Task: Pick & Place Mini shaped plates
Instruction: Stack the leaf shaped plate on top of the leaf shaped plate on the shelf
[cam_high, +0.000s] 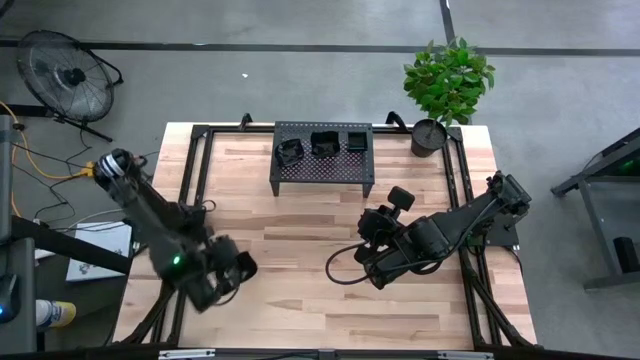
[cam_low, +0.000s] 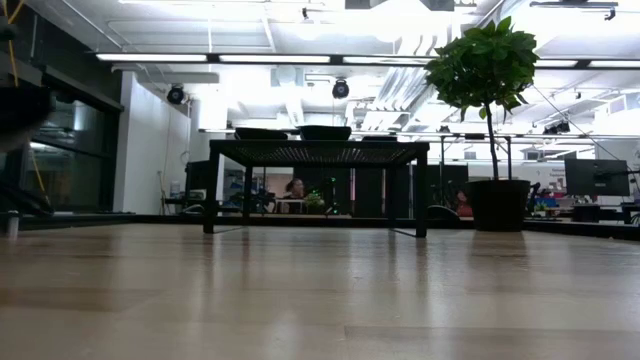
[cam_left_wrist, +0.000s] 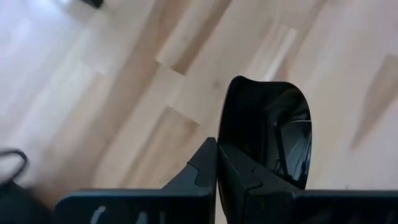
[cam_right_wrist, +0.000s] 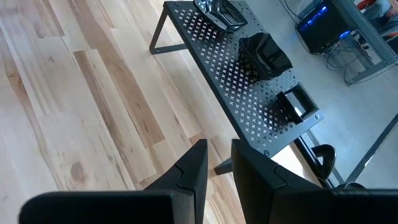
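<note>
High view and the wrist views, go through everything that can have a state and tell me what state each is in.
Left pincer: shut on a glossy black mini plate, held above the bare table.
Right pincer: slightly apart, empty, above the table, facing the rack.
Perforated rack: upright, carrying three groups of black plates.
Potted plant: upright at the table's corner.

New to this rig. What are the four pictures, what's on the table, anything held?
Two dark robot arms work at a wooden table. One camera looks down from above, one sits at table level, and one rides on each wrist. At the far edge stands a perforated rack carrying three stacks of small black plates, with a potted plant beside it. The left gripper hangs over the table's near left part, fingers shut on the rim of one glossy black plate. The right gripper waits near the middle, fingers slightly apart, holding nothing.
</note>
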